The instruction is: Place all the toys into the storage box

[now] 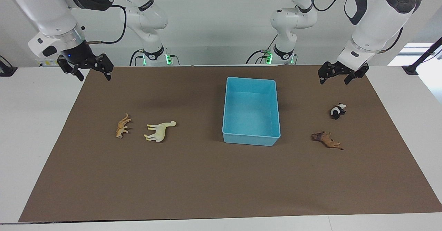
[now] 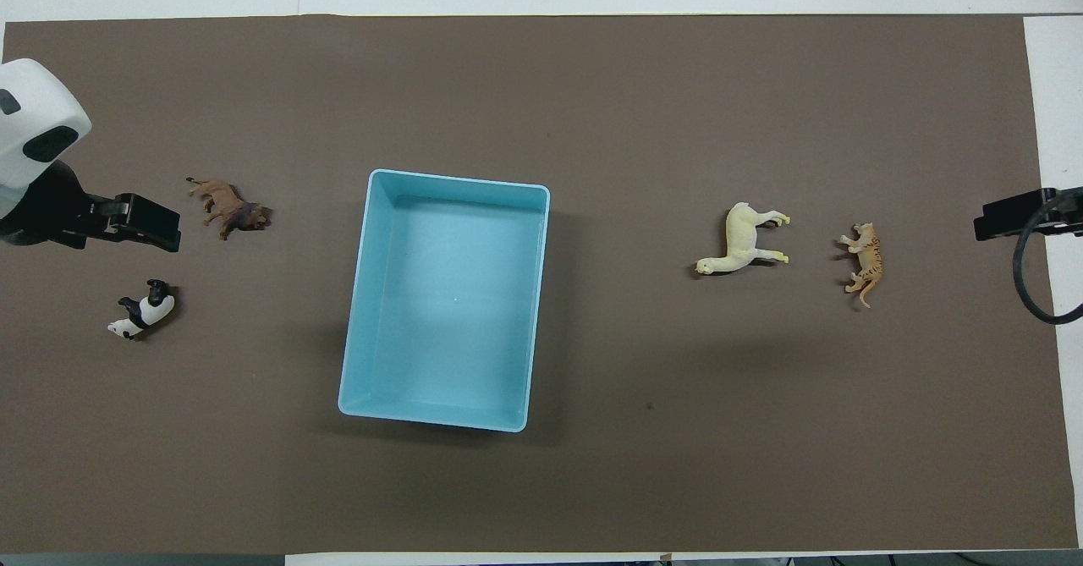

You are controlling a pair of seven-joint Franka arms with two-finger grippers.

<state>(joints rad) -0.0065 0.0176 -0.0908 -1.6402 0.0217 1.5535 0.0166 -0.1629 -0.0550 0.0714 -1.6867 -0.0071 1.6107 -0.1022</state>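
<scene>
The light blue storage box (image 1: 250, 139) stands empty on the brown mat, also in the overhead view (image 2: 436, 418). The panda (image 1: 337, 111) (image 2: 144, 312) and the dark brown toy (image 1: 326, 140) (image 2: 230, 208) lie toward the left arm's end, the panda nearer to the robots. The cream long-necked toy (image 1: 159, 130) (image 2: 743, 243) and the tan-orange spotted toy (image 1: 122, 125) (image 2: 865, 263) lie on their sides toward the right arm's end, the cream one closer to the box. My left gripper (image 1: 336, 78) (image 2: 152, 223) hangs open and empty above the mat's edge near the panda. My right gripper (image 1: 94, 75) (image 2: 1003, 219) hangs open and empty above the mat's short edge.
The brown mat (image 1: 207, 182) covers most of the white table (image 1: 34, 120). The arm bases with green lights (image 1: 155, 56) stand at the robots' edge. A black cable (image 2: 1028, 287) loops beside the right gripper.
</scene>
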